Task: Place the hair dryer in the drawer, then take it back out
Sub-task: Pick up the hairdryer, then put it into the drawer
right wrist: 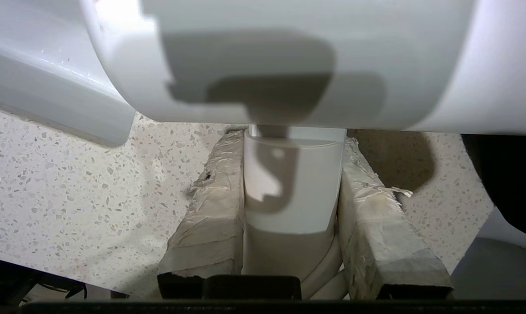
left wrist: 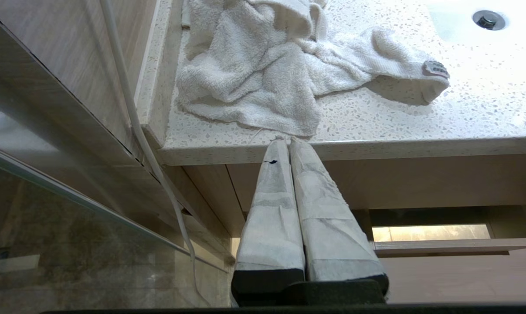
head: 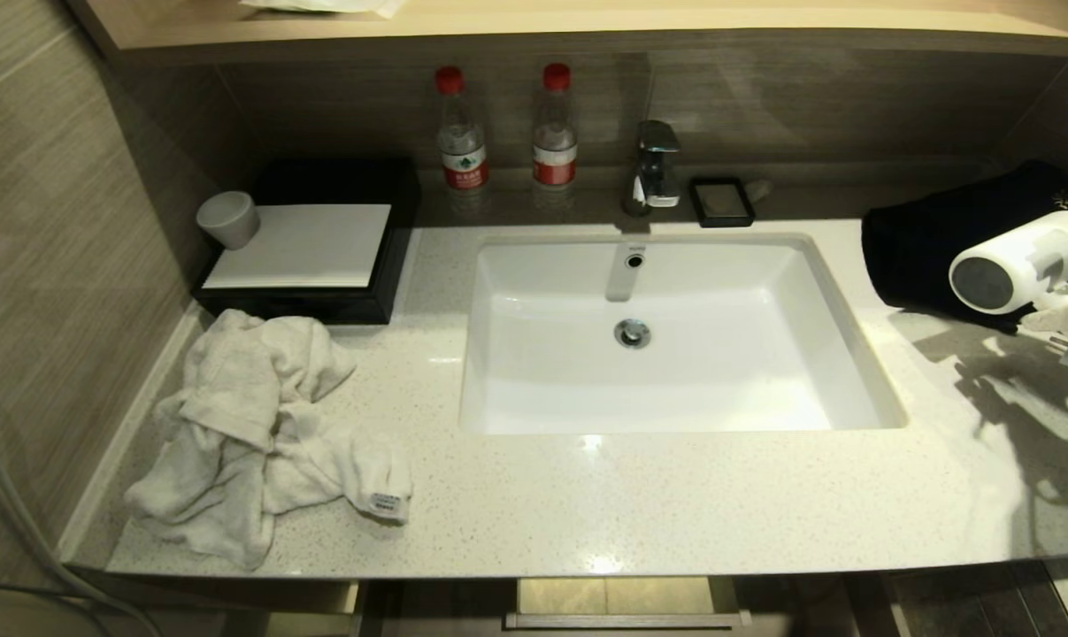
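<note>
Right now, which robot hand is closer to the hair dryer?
Right. The right gripper is clamped on the hair dryer handle, over the counter's right end. The left gripper hangs shut below the counter edge near the towel.

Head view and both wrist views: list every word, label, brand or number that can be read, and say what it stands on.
No text here can be read.
Two clear plastic water bottles with red caps: red and white labels, print too blurred.
Crumpled white terry towel: small sewn tag, print too small.
Small white hair dryer: no marking visible.
</note>
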